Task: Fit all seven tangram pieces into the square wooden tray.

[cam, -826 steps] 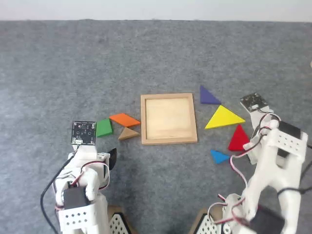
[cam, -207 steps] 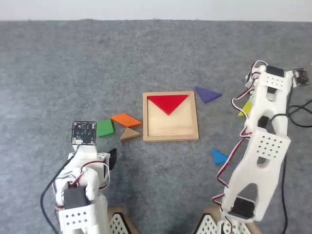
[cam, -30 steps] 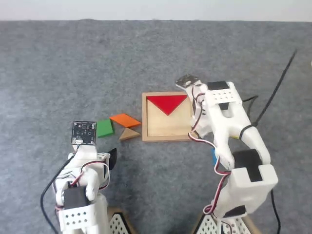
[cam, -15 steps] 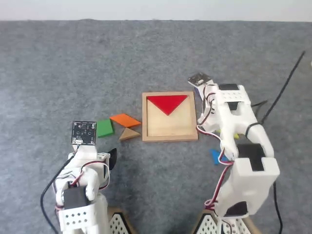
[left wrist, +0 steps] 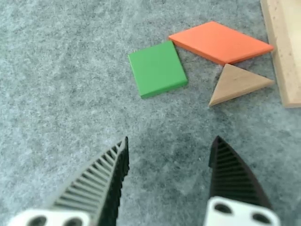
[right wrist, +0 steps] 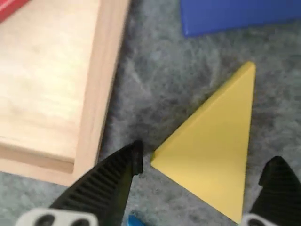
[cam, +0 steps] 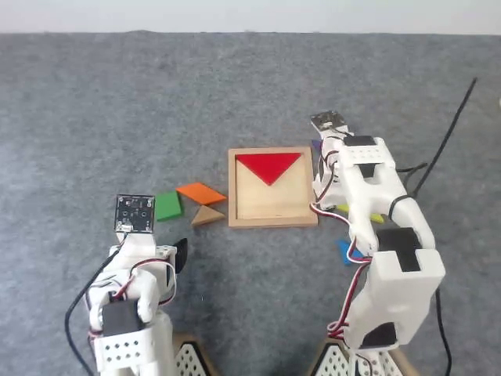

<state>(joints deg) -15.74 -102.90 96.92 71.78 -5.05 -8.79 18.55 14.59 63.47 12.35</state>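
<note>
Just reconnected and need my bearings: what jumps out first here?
The red triangle lies in the wooden tray, against its far edge. The right gripper hangs open astride the yellow triangle beside the tray. The green square, orange parallelogram and tan triangle lie on the tray's other side.

Red triangle (cam: 269,164) now inside the tray (cam: 274,222), yellow triangle (right wrist: 215,147) still beside it, right hand (right wrist: 207,162) astride

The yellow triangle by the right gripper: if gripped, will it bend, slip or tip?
The yellow triangle looks like a flat rigid slab, so it probably will not bend. Lying flat on the fuzzy grey mat, it should not roll or tip. Its slanted edges might twist out of the open right gripper.
</note>
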